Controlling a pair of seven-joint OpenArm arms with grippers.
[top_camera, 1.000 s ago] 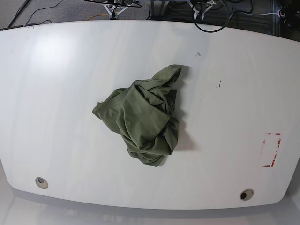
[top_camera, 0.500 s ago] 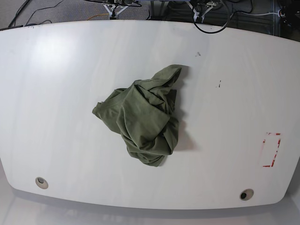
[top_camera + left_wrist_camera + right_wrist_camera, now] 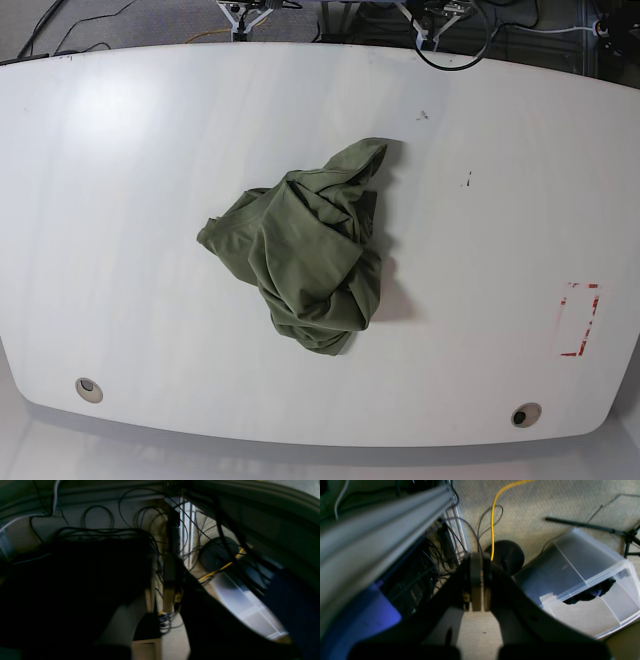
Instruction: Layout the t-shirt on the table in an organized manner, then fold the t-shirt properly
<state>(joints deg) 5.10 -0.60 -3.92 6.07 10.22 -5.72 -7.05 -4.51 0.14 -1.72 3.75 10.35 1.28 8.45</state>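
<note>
Base view: the t-shirt (image 3: pixel 305 255) is seen crumpled mid-table (image 3: pixel 120 200), nothing laid out or folded, both jaws closed, empty.

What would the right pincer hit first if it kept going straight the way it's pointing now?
Probably the black round base on the carpet just beyond the shut right pincer, though depth is hard to judge. The t-shirt lies nowhere near that line.
</note>
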